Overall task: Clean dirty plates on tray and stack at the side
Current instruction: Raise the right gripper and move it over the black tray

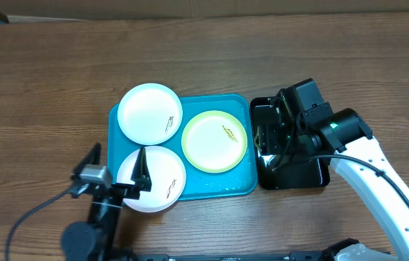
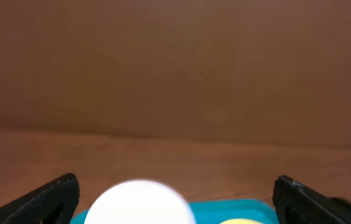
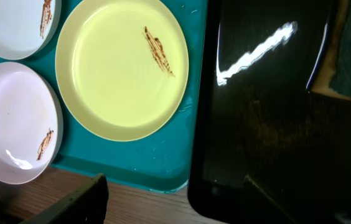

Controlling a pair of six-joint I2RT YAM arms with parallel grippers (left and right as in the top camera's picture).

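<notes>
The table [image 1: 45, 87] is brown wood, with a plain brown wall [image 2: 175, 62] behind it. The blue tray [image 1: 219, 185] lies in the middle. Three plates lie on it, each with a small dark smear: a far white plate [image 1: 150, 114], a near white plate [image 1: 157, 181] and a plate with a yellow-green rim [image 1: 215, 141]. A shiny black tray [image 1: 299, 174] lies just beside it. The left end effector [image 1: 117, 163] is wide open and holds nothing, one finger over the near white plate. The right end effector [image 1: 270, 138] is over the black tray; I cannot tell how wide it is.
</notes>
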